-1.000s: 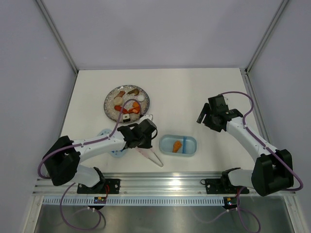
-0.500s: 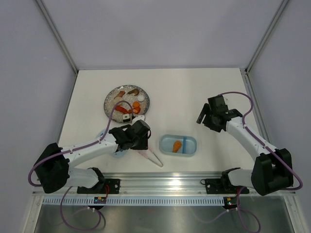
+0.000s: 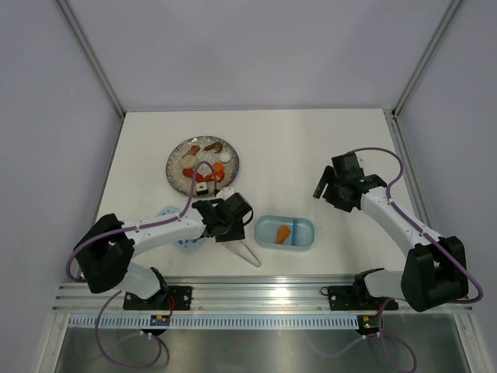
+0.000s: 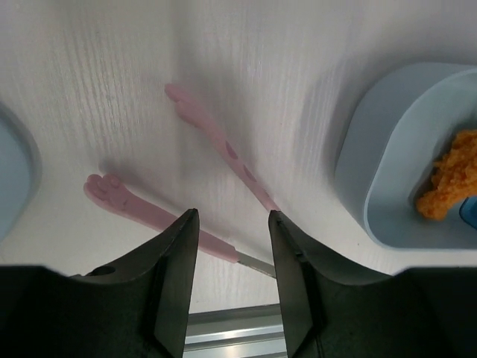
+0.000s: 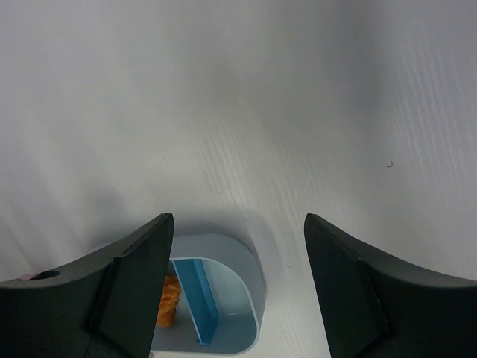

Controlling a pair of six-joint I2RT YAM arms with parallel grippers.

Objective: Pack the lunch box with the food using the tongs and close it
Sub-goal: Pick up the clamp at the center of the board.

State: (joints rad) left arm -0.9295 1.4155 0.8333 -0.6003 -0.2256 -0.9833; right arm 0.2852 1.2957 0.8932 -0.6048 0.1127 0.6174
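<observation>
The pale pink tongs lie flat on the table, left of the lunch box. In the left wrist view both thin arms of the tongs spread away, and their joined end is hidden behind one of my fingers. My left gripper hovers open just over the arms, gripping nothing. The lunch box holds one orange piece of food left of its divider. More food sits on the grey plate. My right gripper is open and empty, up and right of the lunch box.
The light blue lid lies under my left arm, mostly hidden; its edge shows in the left wrist view. The metal rail runs along the near table edge, close in front of the tongs. White walls enclose the table.
My left jaws have opened wider. The left arm swung left, then came back right over the tongs, which lie where they were. The right arm has not moved.
</observation>
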